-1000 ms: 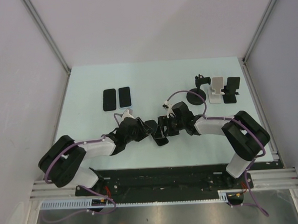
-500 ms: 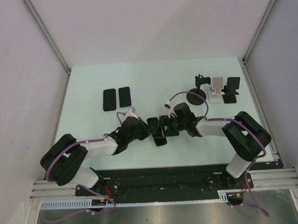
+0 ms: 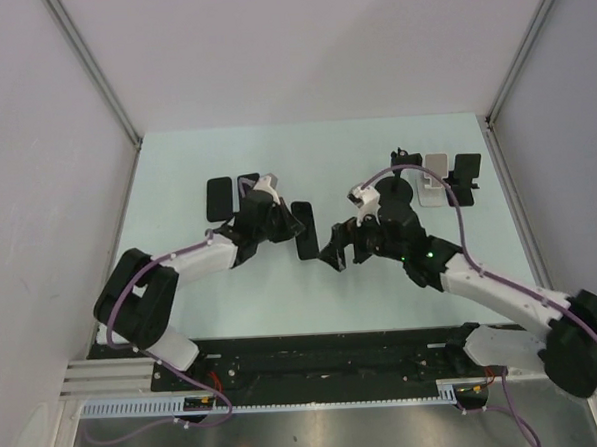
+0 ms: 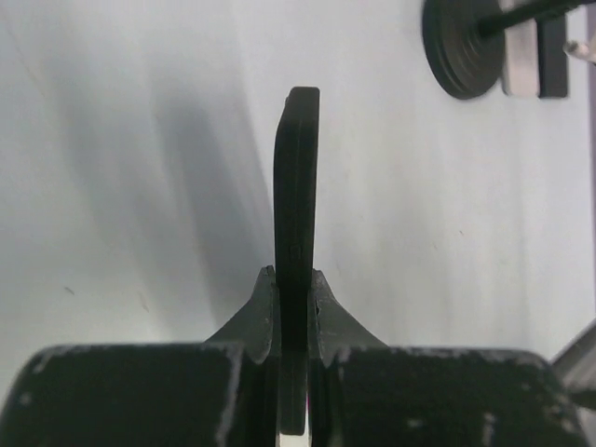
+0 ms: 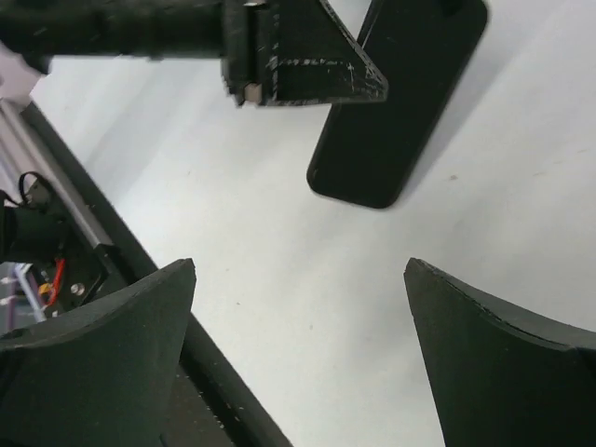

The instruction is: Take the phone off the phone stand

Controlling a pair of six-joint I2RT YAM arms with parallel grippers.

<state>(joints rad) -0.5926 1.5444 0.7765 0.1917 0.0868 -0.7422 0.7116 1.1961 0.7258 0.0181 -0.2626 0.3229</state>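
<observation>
My left gripper [image 3: 291, 224] is shut on a black phone [image 3: 303, 233], held above the middle of the table. In the left wrist view the phone [image 4: 296, 177] stands edge-on between my fingers [image 4: 264, 307], with my left gripper [image 4: 294, 279] closed on its lower end. My right gripper [image 3: 338, 249] is open and empty, just right of the phone and not touching it. In the right wrist view the phone [image 5: 400, 102] lies ahead of my wide-open right gripper [image 5: 300, 265]. Three phone stands sit at the back right: a black round-based one [image 3: 392, 192], a white one [image 3: 436, 179] and a black one [image 3: 466, 173].
Two more black phones [image 3: 219, 199] lie flat at the back left, one partly behind my left arm. The round base [image 4: 463, 47] and white stand [image 4: 520, 58] show at the top right of the left wrist view. The table's near rail [image 5: 102, 251] shows at the left of the right wrist view.
My left arm has moved away from the near edge toward the table's middle. My left gripper carried the phone farther back, and my right gripper drew apart from it to the right.
</observation>
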